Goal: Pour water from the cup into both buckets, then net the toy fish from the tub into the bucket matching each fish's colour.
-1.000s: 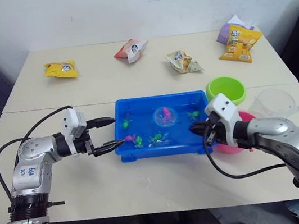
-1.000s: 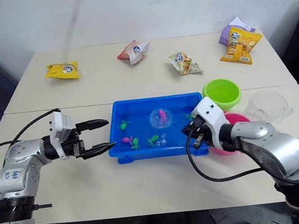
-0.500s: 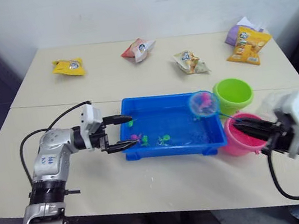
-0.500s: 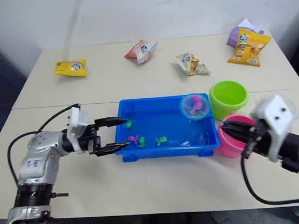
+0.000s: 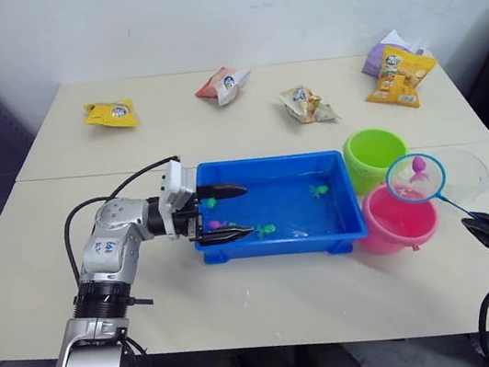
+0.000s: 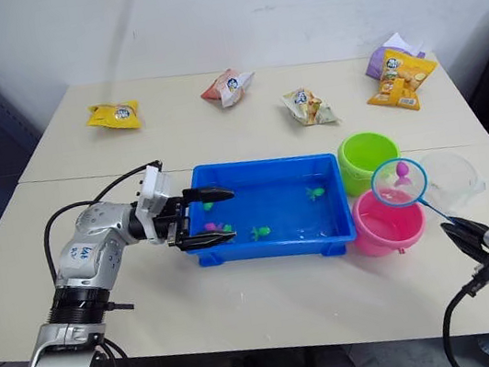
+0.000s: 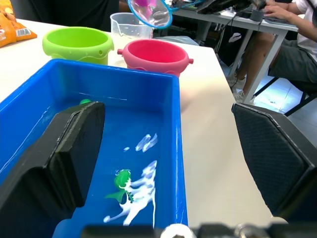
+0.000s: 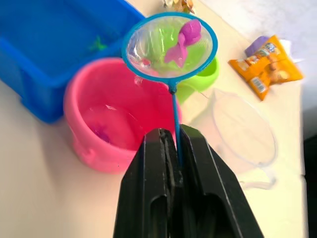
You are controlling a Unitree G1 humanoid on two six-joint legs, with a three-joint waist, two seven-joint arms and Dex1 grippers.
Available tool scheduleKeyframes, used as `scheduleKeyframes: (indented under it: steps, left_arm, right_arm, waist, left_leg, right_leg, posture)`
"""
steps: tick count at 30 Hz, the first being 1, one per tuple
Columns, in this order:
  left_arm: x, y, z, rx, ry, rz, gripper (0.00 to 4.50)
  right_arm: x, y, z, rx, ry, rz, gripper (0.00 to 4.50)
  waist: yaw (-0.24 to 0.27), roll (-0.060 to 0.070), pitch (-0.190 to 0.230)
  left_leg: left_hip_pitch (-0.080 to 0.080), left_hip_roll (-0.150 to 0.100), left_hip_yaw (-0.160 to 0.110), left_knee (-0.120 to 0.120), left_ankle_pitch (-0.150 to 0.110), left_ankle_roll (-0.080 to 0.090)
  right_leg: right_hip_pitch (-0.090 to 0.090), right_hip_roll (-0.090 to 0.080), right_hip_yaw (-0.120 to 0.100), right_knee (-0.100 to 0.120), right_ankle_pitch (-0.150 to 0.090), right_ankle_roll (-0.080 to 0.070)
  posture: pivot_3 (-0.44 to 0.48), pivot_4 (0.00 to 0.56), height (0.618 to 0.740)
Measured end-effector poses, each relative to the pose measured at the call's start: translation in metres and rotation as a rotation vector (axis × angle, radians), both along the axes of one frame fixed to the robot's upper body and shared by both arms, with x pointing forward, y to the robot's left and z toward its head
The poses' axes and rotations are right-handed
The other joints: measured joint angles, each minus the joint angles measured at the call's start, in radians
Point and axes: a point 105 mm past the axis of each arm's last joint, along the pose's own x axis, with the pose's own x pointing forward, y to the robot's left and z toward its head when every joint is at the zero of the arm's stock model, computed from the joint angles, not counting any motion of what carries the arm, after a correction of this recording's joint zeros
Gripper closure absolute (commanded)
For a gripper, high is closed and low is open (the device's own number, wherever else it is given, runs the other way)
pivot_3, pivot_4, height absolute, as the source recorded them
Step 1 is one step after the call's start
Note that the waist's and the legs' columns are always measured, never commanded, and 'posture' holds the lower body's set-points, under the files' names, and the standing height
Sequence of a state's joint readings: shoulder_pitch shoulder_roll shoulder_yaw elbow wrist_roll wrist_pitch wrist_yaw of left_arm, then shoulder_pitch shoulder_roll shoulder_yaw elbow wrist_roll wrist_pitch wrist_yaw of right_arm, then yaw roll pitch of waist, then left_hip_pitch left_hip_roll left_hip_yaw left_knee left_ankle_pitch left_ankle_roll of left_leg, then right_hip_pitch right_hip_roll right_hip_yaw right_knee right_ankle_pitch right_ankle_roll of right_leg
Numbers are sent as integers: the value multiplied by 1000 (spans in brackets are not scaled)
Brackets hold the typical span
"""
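silver arms, white wrists, black cables

Tub at table centre — two buckets right of it, cup beyond.

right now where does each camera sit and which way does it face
Left and right eye views: on the head, looking forward and down at the blue tub; both arms show.
Left wrist view: along the open left gripper straddling the tub's wall.
Right wrist view: along the right gripper shut on the net.
Both wrist views share the pink bucket.
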State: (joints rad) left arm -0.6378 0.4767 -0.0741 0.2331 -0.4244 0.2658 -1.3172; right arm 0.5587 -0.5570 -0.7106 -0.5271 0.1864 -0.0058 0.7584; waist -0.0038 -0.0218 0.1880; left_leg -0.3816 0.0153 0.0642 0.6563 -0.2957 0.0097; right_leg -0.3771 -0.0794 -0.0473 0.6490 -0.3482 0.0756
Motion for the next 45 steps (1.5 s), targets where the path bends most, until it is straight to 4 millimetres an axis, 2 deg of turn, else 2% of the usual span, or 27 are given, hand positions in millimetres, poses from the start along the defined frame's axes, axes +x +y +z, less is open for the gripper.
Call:
scheduleKeyframes:
  steps: [5,11,14,27,30,35,37,39,45]
  left_arm:
    - [-2,-3,2,4,-5,-5,89]
    - [-4,-1,-5,1,12,13,89]
    - [-3,-1,-5,0,6,18,89]
    - [-1,10,-10,-19,-18,45,89]
    - [-1,16,-15,-18,-13,55,89]
    - [4,40,-22,-7,-13,117,89]
    - [5,54,-27,6,-7,149,89]
    - [5,67,-31,10,1,187,89]
    - [5,106,-35,22,-7,328,89]
  right_arm:
    - [2,-21,-6,-273,-145,-61,4500]
    - [0,-16,-13,-601,-273,22,4500]
    - [0,-12,-15,-710,-322,66,4500]
    - [-4,-8,-8,-821,-407,79,4500]
    - [-2,-6,4,-697,-435,41,4500]
    - [18,26,23,-221,-410,109,4500]
    - [30,48,30,-14,-305,214,4500]
    - [38,69,34,113,-210,313,4500]
    - [69,118,30,279,94,456,4500]
  waist:
    - [-1,0,0]
    - [-1,0,0]
    - [-1,0,0]
    - [-2,0,0]
    - [-3,0,0]
    - [-24,0,0]
    - [-31,0,0]
    - [-28,0,0]
    - [-21,-1,0]
  left_leg:
    - [1,0,1,0,1,-2]
    - [6,0,3,-5,2,-4]
    - [7,0,3,-5,2,-4]
    - [8,0,4,-6,2,-5]
    - [9,0,4,-6,2,-5]
    - [11,1,3,-6,2,-4]
    - [12,2,3,-6,2,-3]
    - [11,3,2,-6,0,0]
    - [7,2,-1,-5,-1,1]
  right_leg:
    - [0,0,1,1,0,0]
    - [2,0,2,0,-1,-1]
    - [3,0,2,1,-1,-2]
    - [3,0,3,2,-1,-2]
    - [3,0,3,2,-1,-2]
    - [5,0,3,3,-1,-2]
    - [5,0,4,4,-1,-2]
    - [5,0,2,4,-2,-3]
    - [3,-2,0,3,-2,-3]
  posture:
    - [0,150,738]
    - [0,150,738]
    - [0,150,738]
    - [0,150,738]
    - [0,150,738]
    - [0,150,738]
    - [0,150,738]
    - [0,150,738]
    - [0,150,738]
